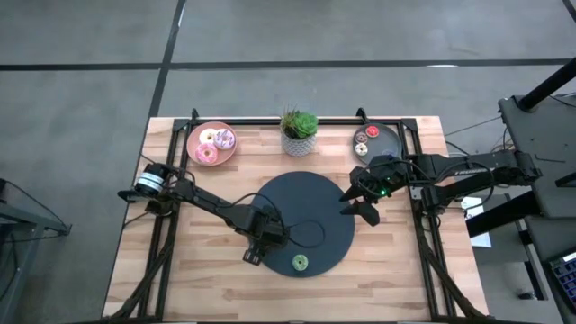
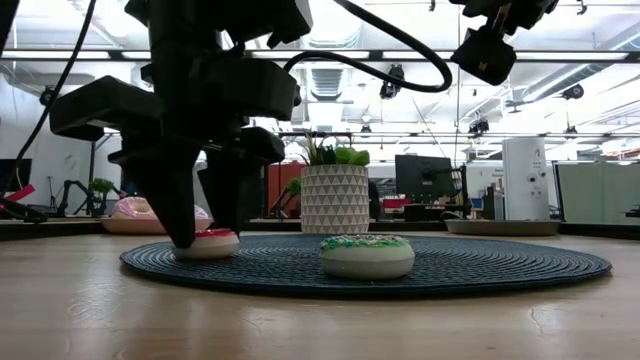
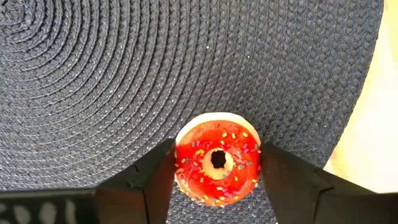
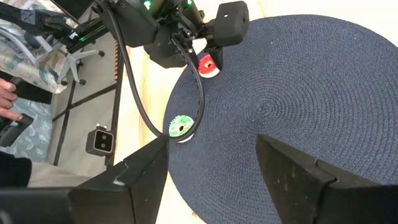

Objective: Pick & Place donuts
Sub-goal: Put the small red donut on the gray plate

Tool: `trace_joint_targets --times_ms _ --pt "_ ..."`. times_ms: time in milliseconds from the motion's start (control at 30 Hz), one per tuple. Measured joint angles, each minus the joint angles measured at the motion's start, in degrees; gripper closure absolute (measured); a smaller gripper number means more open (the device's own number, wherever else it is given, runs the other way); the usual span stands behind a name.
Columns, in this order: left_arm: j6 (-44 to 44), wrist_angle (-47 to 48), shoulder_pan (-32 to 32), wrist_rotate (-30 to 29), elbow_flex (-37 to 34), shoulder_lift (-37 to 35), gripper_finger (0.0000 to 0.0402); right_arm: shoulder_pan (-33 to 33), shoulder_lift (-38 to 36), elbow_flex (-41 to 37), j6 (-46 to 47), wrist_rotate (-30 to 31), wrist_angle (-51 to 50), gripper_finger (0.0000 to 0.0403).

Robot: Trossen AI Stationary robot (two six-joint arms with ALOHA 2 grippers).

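Note:
A red-frosted sprinkled donut lies flat on the dark woven mat, near the mat's near left edge. My left gripper is down on the mat with one finger on each side of it. It also shows in the low view. The gripper hides it in the high view. A green-frosted donut lies flat on the mat's near edge, untouched. My right gripper is open and empty, raised over the mat's right edge. My left gripper has the red donut pinched between its two fingers, on two opposite sides of its outer rim. The fingers come from above and point down. The donut lies level, frosting up, with its underside on the mat.
A pink plate with three larger donuts stands far left. A dark plate with small donuts stands far right. A potted plant stands between them. A person's hand shows beyond the table's near side.

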State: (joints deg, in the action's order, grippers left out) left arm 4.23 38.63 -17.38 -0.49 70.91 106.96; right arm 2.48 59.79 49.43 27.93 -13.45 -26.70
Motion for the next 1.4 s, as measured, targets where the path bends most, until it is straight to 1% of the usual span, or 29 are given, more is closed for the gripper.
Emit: trace_joint_targets --times_ms 300,400,700,800,967,1167,1400 --pt "0.0 0.0 0.0 0.0 0.0 0.0 0.0209 0.0 0.0 0.0 0.1 0.0 0.0 0.0170" --pt "0.0 1.4 0.0 -0.2 1.0 -0.1 0.0209 0.0 0.0 0.0 0.1 0.0 0.0 0.0170" --pt "2.0 9.8 1.6 -4.6 9.2 -0.2 0.0209 0.0 0.0 0.0 0.0 0.0 0.0 0.0170" --pt "2.2 12.9 3.1 -5.6 12.8 -0.2 0.0209 0.0 0.0 0.0 0.0 0.0 0.0 0.0170" --pt "2.8 16.0 6.5 -5.6 19.2 -0.2 0.0209 0.0 0.0 0.0 -0.1 0.0 0.0 0.0170" --pt "3.7 16.5 11.1 -5.7 24.7 -0.2 0.0209 0.0 0.0 0.0 -0.1 -0.1 0.1 0.0170" --pt "5.6 16.7 15.9 -5.6 29.1 -0.2 0.0209 0.0 -0.1 0.0 -1.8 -0.1 0.1 0.0170"
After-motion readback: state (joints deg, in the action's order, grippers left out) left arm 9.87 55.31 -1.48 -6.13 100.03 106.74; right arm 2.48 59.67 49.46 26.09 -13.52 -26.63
